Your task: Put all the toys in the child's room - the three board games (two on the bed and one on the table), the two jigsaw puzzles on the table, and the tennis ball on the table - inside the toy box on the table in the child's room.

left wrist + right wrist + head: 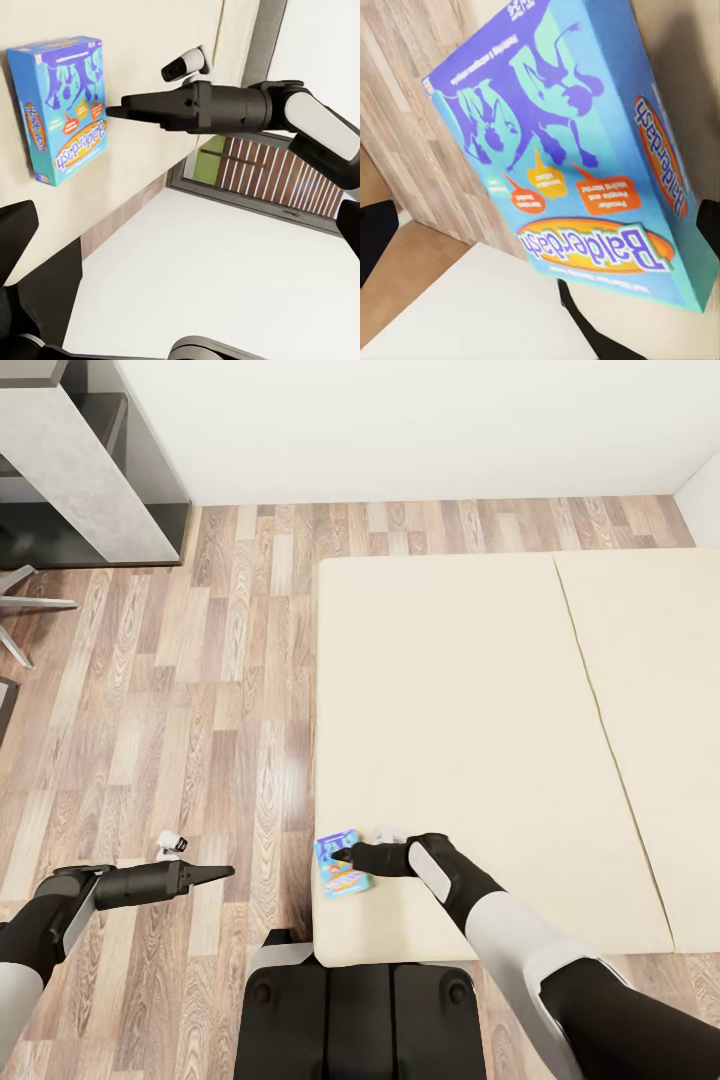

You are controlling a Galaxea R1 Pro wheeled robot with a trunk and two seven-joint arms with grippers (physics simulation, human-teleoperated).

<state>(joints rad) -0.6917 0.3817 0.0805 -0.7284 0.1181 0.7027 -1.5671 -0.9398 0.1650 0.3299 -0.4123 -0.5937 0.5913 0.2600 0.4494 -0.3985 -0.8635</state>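
A blue board game (342,867) lies flat on the cream bed (480,740), close to its near left corner. Its lid reads "Balderdash" in the right wrist view (577,157), and it also shows in the left wrist view (64,105). My right gripper (345,854) reaches over the bed, its tips at the box. It is open, with one dark finger (375,240) showing on each side of the box and no hold on it. My left gripper (225,872) hangs open over the wood floor left of the bed, holding nothing.
A shelf unit with a pale mottled upright panel stands at the far left by the white wall, a chair leg (25,605) beside it. Wood-plank floor (200,710) lies between shelf unit and bed. My base (360,1020) is against the bed's near edge.
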